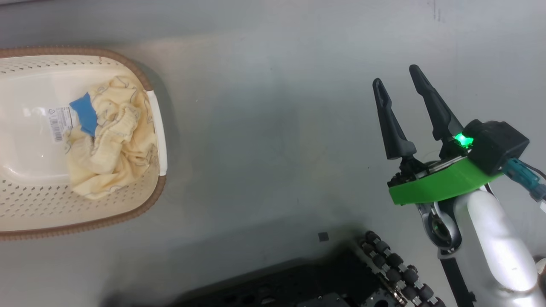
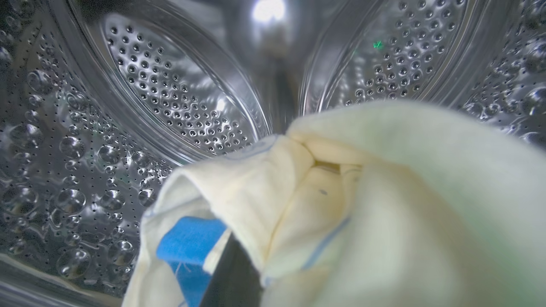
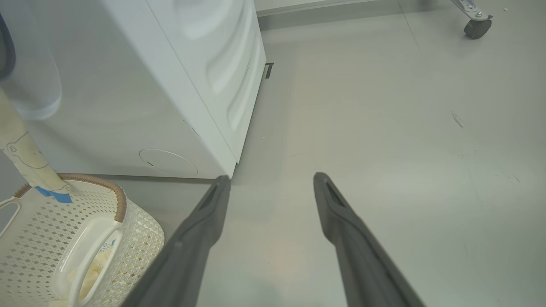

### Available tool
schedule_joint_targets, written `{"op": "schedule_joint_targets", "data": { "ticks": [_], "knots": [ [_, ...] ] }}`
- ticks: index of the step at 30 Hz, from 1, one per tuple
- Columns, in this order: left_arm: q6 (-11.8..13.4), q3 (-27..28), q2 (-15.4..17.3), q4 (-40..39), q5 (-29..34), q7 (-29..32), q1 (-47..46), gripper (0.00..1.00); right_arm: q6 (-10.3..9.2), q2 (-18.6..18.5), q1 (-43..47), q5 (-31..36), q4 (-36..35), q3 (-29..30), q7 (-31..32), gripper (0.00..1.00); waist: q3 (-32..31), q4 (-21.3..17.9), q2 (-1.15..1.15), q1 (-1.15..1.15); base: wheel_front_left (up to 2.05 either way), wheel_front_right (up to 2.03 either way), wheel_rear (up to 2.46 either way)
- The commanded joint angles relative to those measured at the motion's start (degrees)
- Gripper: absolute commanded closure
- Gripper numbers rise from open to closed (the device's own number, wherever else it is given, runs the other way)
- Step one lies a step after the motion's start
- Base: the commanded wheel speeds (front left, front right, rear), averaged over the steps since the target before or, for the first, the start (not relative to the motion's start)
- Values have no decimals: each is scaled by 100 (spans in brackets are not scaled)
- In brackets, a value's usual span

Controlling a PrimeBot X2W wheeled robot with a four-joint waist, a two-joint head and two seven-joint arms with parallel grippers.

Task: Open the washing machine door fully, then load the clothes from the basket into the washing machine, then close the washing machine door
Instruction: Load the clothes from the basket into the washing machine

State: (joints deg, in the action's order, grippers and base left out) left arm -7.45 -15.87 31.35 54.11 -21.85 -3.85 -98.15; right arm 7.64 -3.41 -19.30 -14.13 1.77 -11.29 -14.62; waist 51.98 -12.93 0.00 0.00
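Observation:
In the left wrist view my left gripper (image 2: 264, 243) is inside the washing machine's steel perforated drum (image 2: 170, 102). It is shut on a pale yellow garment with a blue cuff (image 2: 349, 204) that hides all but one dark finger (image 2: 232, 279). More of the clothes (image 1: 113, 136) lie in the cream basket (image 1: 25, 200) on the floor. My right gripper (image 1: 399, 83) hangs open over bare floor, well right of the basket. The washing machine's white front (image 3: 128, 106) stands behind the basket (image 3: 38, 230). At the far left edge, a dark rim with a clear bulge (image 3: 30, 85) looks like the open washing machine door.
A strip of pale printed fabric with a blue end (image 3: 25, 157) hangs down to the basket's brown rim. The round service flap (image 3: 168, 162) sits low on the washer's front. My dark wheeled base (image 1: 341, 277) is below. A caster wheel (image 3: 475, 27) stands far right.

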Motion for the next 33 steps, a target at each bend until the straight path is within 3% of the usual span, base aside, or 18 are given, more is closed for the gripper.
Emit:
{"op": "schedule_joint_targets", "data": {
  "ticks": [1,9,10,11,24,33],
  "knots": [
    [-3,-21,270,-100,1,-46,-318,100,-15,26,97,-43,-147,-111,-38,0,45,-5,0,0,0,0,0],
    [-3,-408,193,476,-19,-170,-712,100,-15,38,19,-40,-143,-169,-38,0,167,-29,0,0,0,0,0],
    [-3,-436,183,535,-28,-201,-759,58,-15,39,12,-42,-141,-176,-38,0,175,-34,0,0,0,0,0],
    [-3,-461,174,591,-35,-242,-799,0,-15,40,7,-45,-138,-182,-38,0,179,-37,0,0,0,0,0],
    [-3,-827,19,1047,-281,-516,-902,0,-15,47,-36,-25,-98,-117,-38,0,89,44,0,0,0,0,0],
    [-3,-1114,-163,1096,-737,-705,-381,0,-15,-10,-3,72,-99,24,-38,0,-270,272,0,0,0,0,0]
  ]
}}
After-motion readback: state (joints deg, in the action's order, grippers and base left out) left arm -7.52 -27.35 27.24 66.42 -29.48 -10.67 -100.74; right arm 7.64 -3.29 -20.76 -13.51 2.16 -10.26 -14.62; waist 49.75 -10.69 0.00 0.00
